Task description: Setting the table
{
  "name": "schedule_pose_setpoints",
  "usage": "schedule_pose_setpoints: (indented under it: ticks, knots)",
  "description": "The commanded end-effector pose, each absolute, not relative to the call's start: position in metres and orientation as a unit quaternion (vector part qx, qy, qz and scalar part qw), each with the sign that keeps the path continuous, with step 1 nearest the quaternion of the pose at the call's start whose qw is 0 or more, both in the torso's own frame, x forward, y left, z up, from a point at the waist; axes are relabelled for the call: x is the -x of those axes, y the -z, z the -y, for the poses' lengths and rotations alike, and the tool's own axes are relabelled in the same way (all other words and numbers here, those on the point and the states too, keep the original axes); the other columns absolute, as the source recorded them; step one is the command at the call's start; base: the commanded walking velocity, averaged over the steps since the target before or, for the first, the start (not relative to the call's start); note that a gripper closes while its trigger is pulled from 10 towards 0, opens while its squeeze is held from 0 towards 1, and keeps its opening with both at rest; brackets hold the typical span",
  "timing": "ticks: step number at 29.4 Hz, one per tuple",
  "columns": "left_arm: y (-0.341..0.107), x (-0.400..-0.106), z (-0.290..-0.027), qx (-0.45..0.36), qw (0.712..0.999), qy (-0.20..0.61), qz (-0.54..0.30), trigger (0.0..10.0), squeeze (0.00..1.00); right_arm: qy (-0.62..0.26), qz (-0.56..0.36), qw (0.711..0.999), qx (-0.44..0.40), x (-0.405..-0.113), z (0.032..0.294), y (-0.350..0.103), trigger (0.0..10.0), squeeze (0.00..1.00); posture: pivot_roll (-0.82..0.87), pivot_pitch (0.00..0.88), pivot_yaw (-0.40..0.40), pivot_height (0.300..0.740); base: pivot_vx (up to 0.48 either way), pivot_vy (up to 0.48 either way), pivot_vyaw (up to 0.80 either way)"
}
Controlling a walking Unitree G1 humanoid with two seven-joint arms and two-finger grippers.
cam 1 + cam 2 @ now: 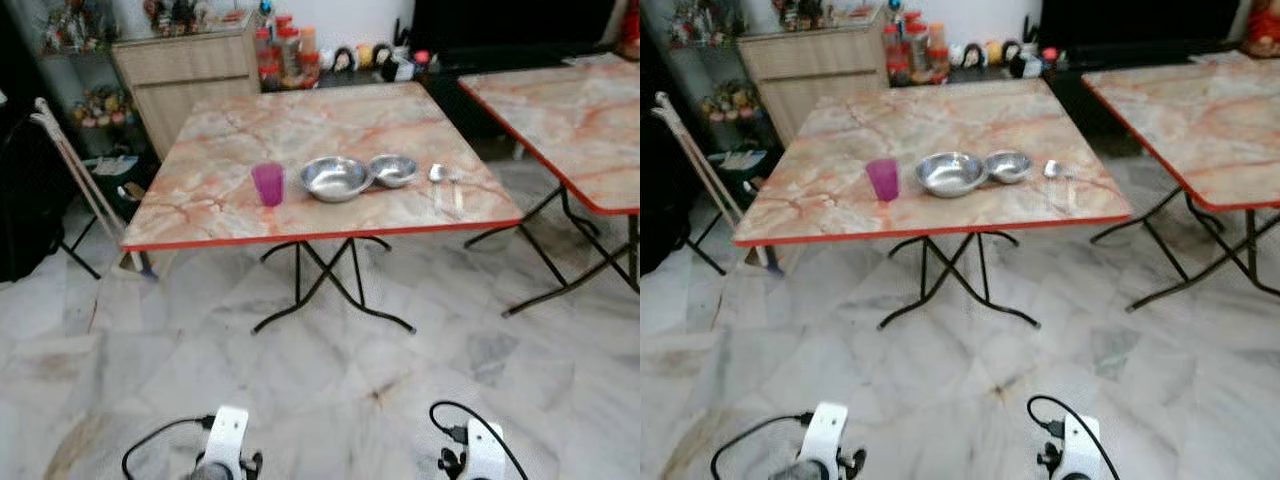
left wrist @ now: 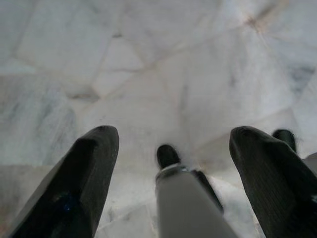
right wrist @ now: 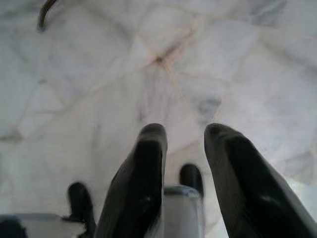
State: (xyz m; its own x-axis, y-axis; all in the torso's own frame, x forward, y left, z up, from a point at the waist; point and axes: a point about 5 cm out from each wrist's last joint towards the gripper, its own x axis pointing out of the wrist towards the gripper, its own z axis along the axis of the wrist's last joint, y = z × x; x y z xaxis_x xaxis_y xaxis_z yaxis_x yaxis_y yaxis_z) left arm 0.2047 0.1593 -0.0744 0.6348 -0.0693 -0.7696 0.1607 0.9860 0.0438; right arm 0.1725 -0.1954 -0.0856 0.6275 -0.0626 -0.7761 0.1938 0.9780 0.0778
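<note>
The left gripper (image 2: 168, 173) hangs low over the marble floor (image 1: 330, 390), and its two black fingers (image 2: 79, 183) are spread wide apart with nothing between them. The right gripper (image 3: 183, 173) hangs low too, with its fingers close to each other but with a small gap, and it holds nothing. Both arms are down by the robot's sides (they look like they are resting).

Farther out stands a folding table (image 1: 240, 130) with a pinkish marble top and a red edge. Near its front edge sit things in a row. A purple cup (image 1: 267, 183) stands upright on the robot's left. Next to it is a big metal bowl (image 1: 335, 178), and a small metal bowl (image 1: 393, 170) touches it. A spoon (image 1: 437, 173) lies past the small bowl, with something thin beside it that is too blurry to name. A second table (image 1: 580, 120) stands to the right, only a narrow gap away.

I think the robot is at the step of standing back from the table, maybe looking at it. The table is too far to reach, so the next move calls for walking closer and then lifting an arm up.
</note>
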Motion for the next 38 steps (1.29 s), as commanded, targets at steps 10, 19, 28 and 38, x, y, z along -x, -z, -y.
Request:
schedule_pose_setpoints:
  ticks: [10,19,28,38]
  knots:
    - [0.0725,-0.2029,-0.1919,-0.058,0.901,0.026,-0.429,10.0,0.00,0.102,-0.405,0.900,-0.127,-0.1848,0.1810,0.0818,10.0,0.00,-0.07,0.000,0.062,0.740,0.000,0.117,0.00]
    - [0.0675,-0.2109,-0.1933,-0.054,0.909,0.023,-0.413,10.0,0.00,0.100,-0.403,0.900,-0.131,-0.1872,0.1774,0.0811,10.0,0.00,-0.06,0.000,0.062,0.740,0.000,0.000,0.00]
    - [0.0669,-0.2112,-0.1942,-0.052,0.910,0.023,-0.410,10.0,0.00,0.100,-0.401,0.900,-0.136,-0.1877,0.1747,0.0810,10.0,0.00,-0.05,0.000,0.070,0.740,0.175,0.000,0.00]
    - [0.0671,-0.2103,-0.1965,-0.052,0.910,0.020,-0.411,10.0,0.00,0.105,-0.400,0.900,-0.140,-0.1874,0.1748,0.0812,10.0,0.00,-0.05,0.000,0.073,0.740,0.415,0.000,0.00]
